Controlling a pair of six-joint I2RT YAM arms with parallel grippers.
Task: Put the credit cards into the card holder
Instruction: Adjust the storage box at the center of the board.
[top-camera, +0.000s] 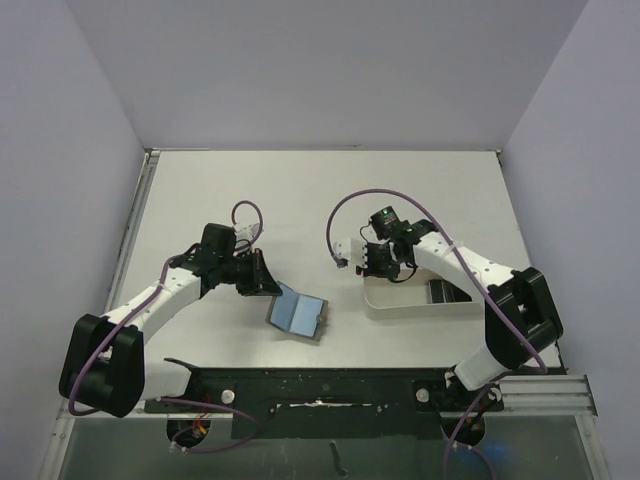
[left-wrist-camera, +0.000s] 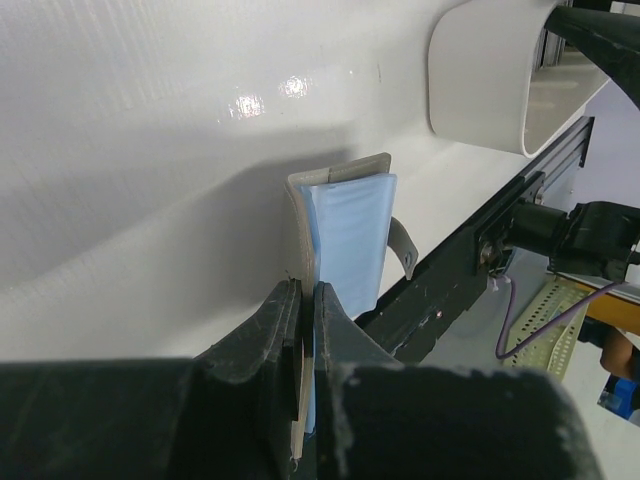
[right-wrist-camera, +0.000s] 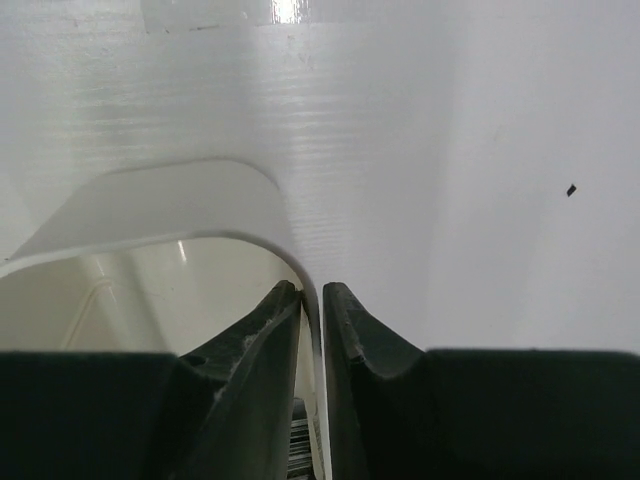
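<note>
The card holder (top-camera: 298, 313) hangs open above the table, light blue lining up, left of centre. My left gripper (top-camera: 266, 283) is shut on its grey-olive flap. In the left wrist view the fingers (left-wrist-camera: 275, 320) pinch that flap, and the card holder (left-wrist-camera: 350, 230) stretches away from them. Dark credit cards lie inside the white tray (top-camera: 420, 312). My right gripper (top-camera: 374, 270) sits at the tray's left end. In the right wrist view my right gripper (right-wrist-camera: 312, 292) straddles the tray's (right-wrist-camera: 180, 195) thin wall, its jaws closed against it.
The white tray (left-wrist-camera: 480, 80) stands right of centre, close to the black rail (top-camera: 320, 385) along the near edge. Grey walls enclose the table at the back and both sides. Purple cables loop above both wrists.
</note>
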